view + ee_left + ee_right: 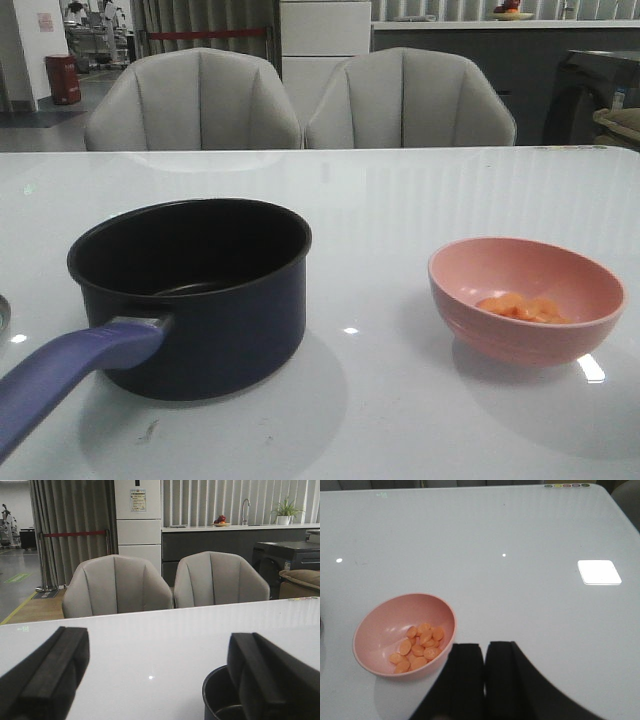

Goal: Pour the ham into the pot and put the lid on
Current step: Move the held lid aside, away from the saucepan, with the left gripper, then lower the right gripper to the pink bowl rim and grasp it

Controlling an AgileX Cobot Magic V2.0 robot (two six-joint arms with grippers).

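Note:
The dark navy pot [200,290] stands at the left of the white table, its blue-purple handle [70,380] pointing toward the front left. Its rim also shows in the left wrist view [215,700]. The ham [522,308] lies as orange-pink slices in a pink bowl [527,297] at the right; both show in the right wrist view, ham [417,647] in bowl [395,615]. My left gripper [160,675] is open and empty, left of the pot. My right gripper [485,652] is shut and empty, beside the bowl. A grey sliver at the table's far left edge [3,315] may be the lid; I cannot tell.
Two grey chairs [300,100] stand behind the table's far edge. A bright light reflection [599,572] lies on the table top right of the bowl. Neither arm shows in the front view.

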